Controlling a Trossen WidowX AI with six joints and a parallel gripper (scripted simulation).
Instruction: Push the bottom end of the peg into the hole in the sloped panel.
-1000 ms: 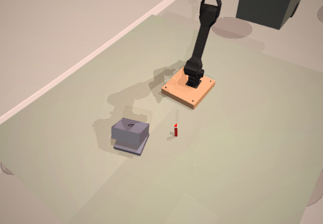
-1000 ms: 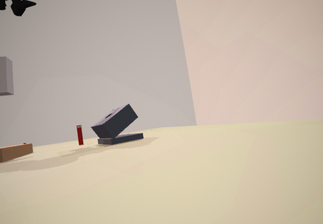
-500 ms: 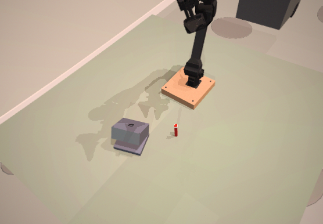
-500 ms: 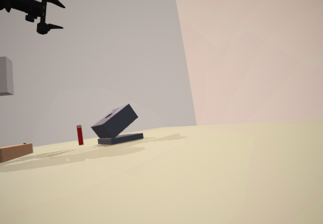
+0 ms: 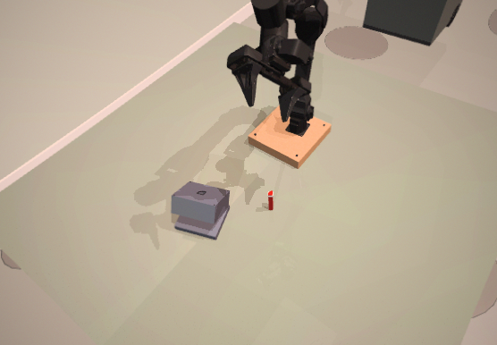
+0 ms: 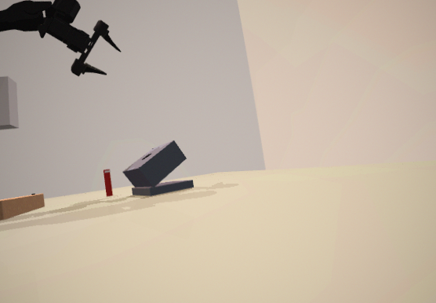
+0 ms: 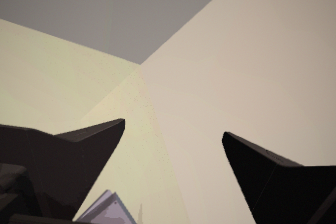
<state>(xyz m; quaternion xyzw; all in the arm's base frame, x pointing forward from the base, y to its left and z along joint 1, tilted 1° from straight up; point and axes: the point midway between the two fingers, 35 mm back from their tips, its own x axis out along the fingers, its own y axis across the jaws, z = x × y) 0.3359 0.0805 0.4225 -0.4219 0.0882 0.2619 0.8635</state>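
Grey sloped panel block (image 5: 200, 203) with one hole on top sits left; small red upright peg (image 5: 270, 200) stands just right of the block, long axis vertical. Black parallel-jaw gripper (image 5: 269, 100) hangs high above, well apart (fingers spread wide, nothing held); reach is down and forward.

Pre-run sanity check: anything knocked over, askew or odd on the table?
Nothing stands out. The red peg stands upright on the table, apart from the sloped panel, which sits tilted on its base plate with its hole unoccupied. The gripper is open, high above both, holding nothing.
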